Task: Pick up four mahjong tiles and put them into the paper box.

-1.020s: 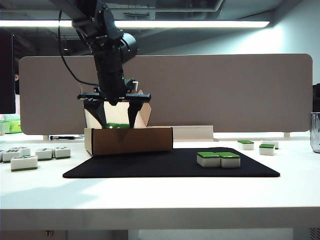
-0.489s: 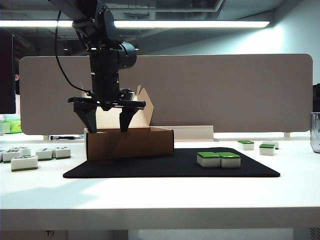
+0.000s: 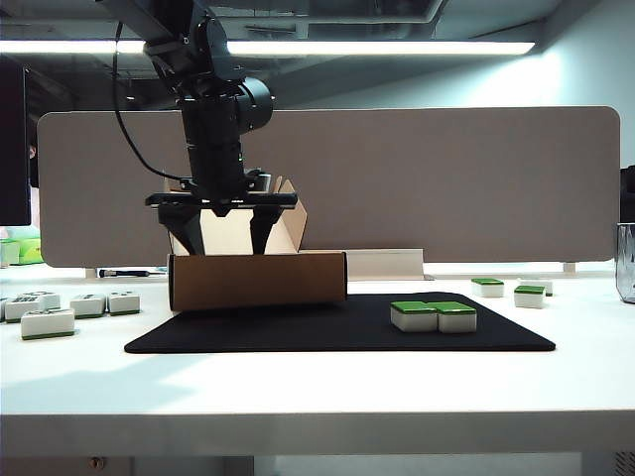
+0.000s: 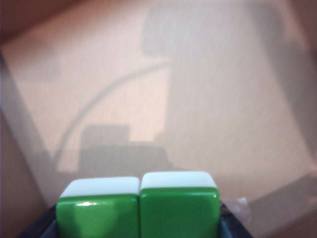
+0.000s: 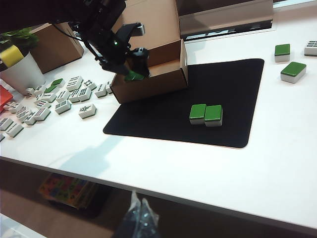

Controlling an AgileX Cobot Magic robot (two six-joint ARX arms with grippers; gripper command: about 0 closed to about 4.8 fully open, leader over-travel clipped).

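My left gripper (image 3: 222, 234) hangs over the open paper box (image 3: 258, 281), with its fingers reaching down behind the front wall. It is shut on two green-backed mahjong tiles (image 4: 137, 206) that sit side by side between the dark fingers, above the box's pale floor (image 4: 198, 99). The right wrist view shows a bit of green (image 5: 133, 76) at that gripper, inside the box (image 5: 158, 79). Two more green tiles (image 3: 434, 315) (image 5: 206, 114) lie together on the black mat (image 3: 298, 332). My right gripper (image 5: 140, 210) hangs shut, high in front of the table edge.
Two further green tiles (image 3: 488, 287) (image 3: 530, 296) lie on the white table to the right of the mat. White-faced tiles (image 3: 48, 321) (image 5: 59, 96) are scattered at the left. A second cardboard box (image 5: 54, 44) and a white cup (image 5: 20, 74) stand beyond them. A grey partition (image 3: 446, 178) closes the back.
My left gripper swayed a little left and back over the box while its wrist tipped. The green tiles that showed above the box wall are now hidden behind it.
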